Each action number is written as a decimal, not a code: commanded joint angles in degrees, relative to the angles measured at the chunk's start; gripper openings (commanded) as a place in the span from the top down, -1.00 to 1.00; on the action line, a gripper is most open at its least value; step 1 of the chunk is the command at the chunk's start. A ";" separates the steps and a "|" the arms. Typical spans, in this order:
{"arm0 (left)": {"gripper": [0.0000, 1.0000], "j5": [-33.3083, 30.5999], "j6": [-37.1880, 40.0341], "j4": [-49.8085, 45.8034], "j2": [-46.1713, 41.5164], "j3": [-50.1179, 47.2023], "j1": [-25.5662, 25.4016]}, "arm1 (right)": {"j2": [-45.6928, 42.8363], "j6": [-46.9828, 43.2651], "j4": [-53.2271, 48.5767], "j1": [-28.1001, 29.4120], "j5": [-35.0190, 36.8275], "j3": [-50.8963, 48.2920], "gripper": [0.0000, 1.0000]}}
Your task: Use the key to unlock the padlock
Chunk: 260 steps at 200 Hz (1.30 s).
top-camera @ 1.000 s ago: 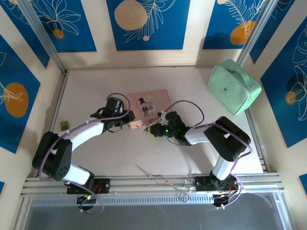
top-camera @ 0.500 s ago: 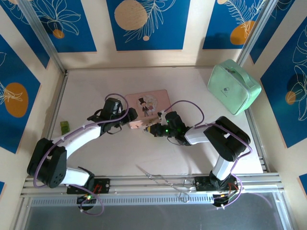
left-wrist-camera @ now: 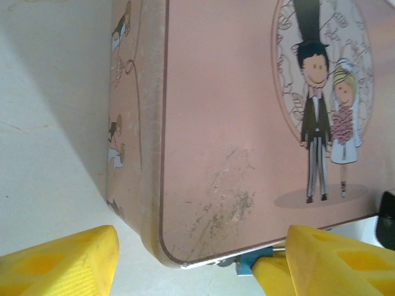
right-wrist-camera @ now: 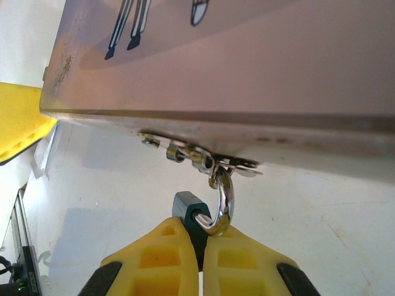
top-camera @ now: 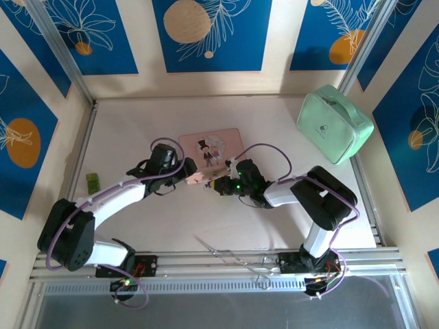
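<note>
The padlock [right-wrist-camera: 187, 208] has a dark blue-green body and a silvery shackle [right-wrist-camera: 223, 198] hooked through the hasp [right-wrist-camera: 203, 159] on the pink tin box [top-camera: 211, 148]. My right gripper [right-wrist-camera: 200, 233] is shut on the padlock body, at the tin's near edge [top-camera: 217, 185]. I cannot tell whether the shackle is latched. My left gripper [left-wrist-camera: 197, 266] stands wide open around the tin's near-left corner [top-camera: 194, 178]. A blue bit of the padlock [left-wrist-camera: 246, 266] peeks out beside its right finger [left-wrist-camera: 333, 262]. No key can be made out.
A mint-green case [top-camera: 334, 124] leans in the far right corner. A small green block [top-camera: 92, 181] lies by the left wall. Thin wires [top-camera: 233, 257] lie near the front rail. Bare table [top-camera: 137, 123] lies behind and to the left of the tin.
The left arm has swung its elbow outward and its wrist has crept slightly toward the tin. The right gripper has held still on the padlock.
</note>
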 commanded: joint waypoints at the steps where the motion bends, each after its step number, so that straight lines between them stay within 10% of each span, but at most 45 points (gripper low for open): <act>1: -0.42 -1.14 -1.24 0.05 2.08 1.10 -0.43 | 1.55 2.13 -3.12 -0.23 -1.43 -1.41 1.00; 260: -0.18 -3.36 -2.67 2.22 4.64 -4.42 1.15 | 4.09 8.08 2.64 -4.34 -4.86 -4.53 1.00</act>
